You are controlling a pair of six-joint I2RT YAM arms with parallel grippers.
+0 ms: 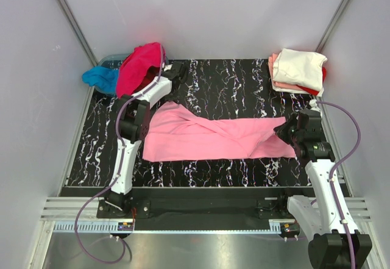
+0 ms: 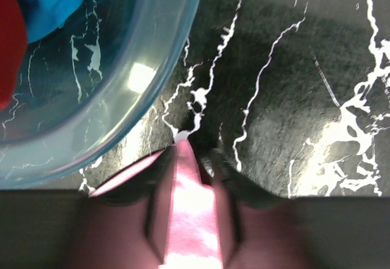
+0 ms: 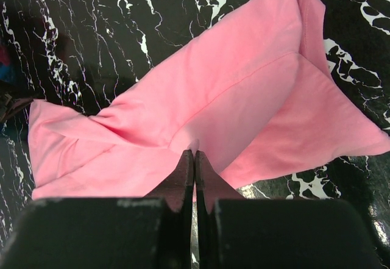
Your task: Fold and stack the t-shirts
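Two grippers engage one light pink t-shirt (image 1: 213, 138), spread lengthwise across the middle of the marbled table (image 1: 231, 80), well apart from the other garments. Left gripper (image 2: 192, 154), at the far left just beside the basin (image 2: 152, 68): jaws closing on a narrow ridge of the pink cloth. Right gripper (image 3: 194, 159), at the shirt's right end: jaws pressed together; creases converge on the tips, so a thin nip of fabric is judged to be held, though the cloth between the pads cannot be seen. The basin holds a hot pink t-shirt (image 1: 139, 68) and a bright blue t-shirt (image 1: 100, 77), both unfolded; the folded stack (image 1: 298, 71) sits at the far right, cream white uppermost over salmon and red.

Step in hand, as judged: a fold of the pink shirt, which already lies doubled along its length with a diagonal flap near the right.

To do it well: raise both ends together and level, so the cloth hangs taut without dragging; carry one end over the other until the edges meet; keep the left arm clear of the basin rim; lower fully before letting go, since a thin nip may slip and soft cloth bunches when dropped; flatten the diagonal flap, or the packet will sit crooked on the stack.
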